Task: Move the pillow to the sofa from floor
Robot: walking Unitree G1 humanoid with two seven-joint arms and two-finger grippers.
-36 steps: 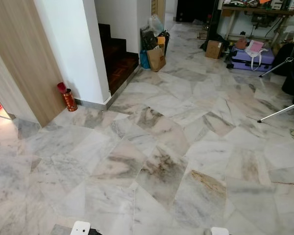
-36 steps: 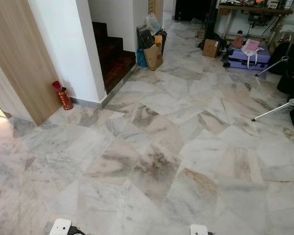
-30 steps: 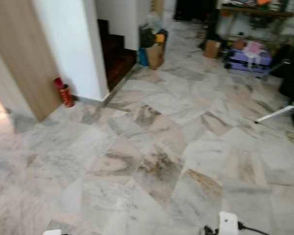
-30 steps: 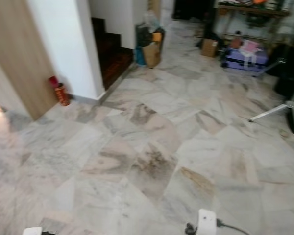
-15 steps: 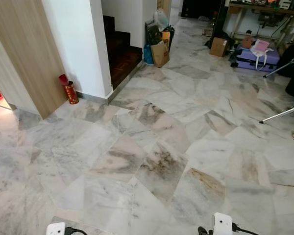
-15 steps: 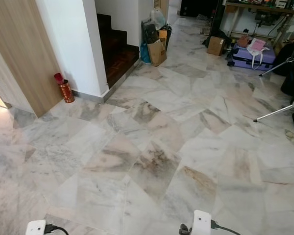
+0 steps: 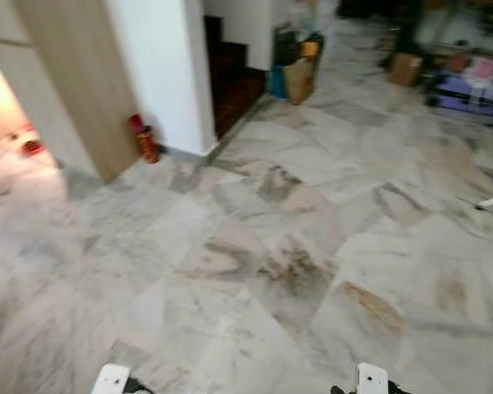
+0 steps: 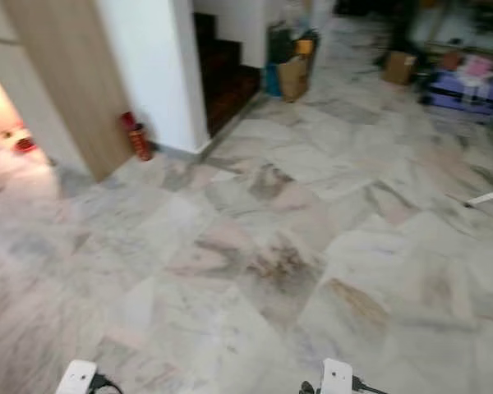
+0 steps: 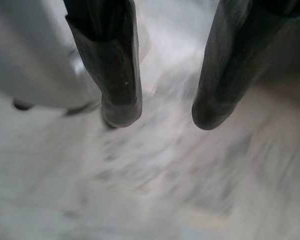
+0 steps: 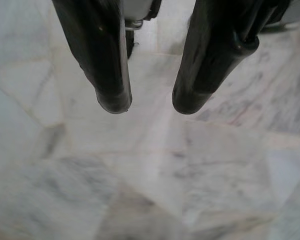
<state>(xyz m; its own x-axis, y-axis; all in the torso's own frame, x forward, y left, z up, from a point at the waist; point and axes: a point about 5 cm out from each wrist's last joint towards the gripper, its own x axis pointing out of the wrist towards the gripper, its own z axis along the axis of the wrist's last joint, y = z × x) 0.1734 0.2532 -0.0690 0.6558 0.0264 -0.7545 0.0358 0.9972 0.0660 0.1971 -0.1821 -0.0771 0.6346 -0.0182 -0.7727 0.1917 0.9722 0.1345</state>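
Observation:
Marble floor (image 7: 296, 246) spreads out ahead of me, blurred by motion. My left gripper (image 9: 162, 117) hangs over the floor with its two black fingers apart and nothing between them. My right gripper (image 10: 150, 107) also hangs above the marble, open and empty. The tops of both arms peek in at the bottom edge of the eye views, the left arm (image 7: 111, 379) and the right arm (image 7: 371, 379).
A white pillar (image 7: 168, 74) and wood panel (image 7: 78, 82) stand at the left, with a red canister (image 7: 146, 141) at their foot. Dark stairs (image 7: 230, 82) rise behind. Bags (image 7: 296, 70), a cardboard box (image 7: 406, 69) and a purple suitcase (image 7: 468, 90) sit far back.
The whole view has shifted right and blurred, so the camera has turned left; a bright opening now shows at the far left. Nothing on the floor has moved.

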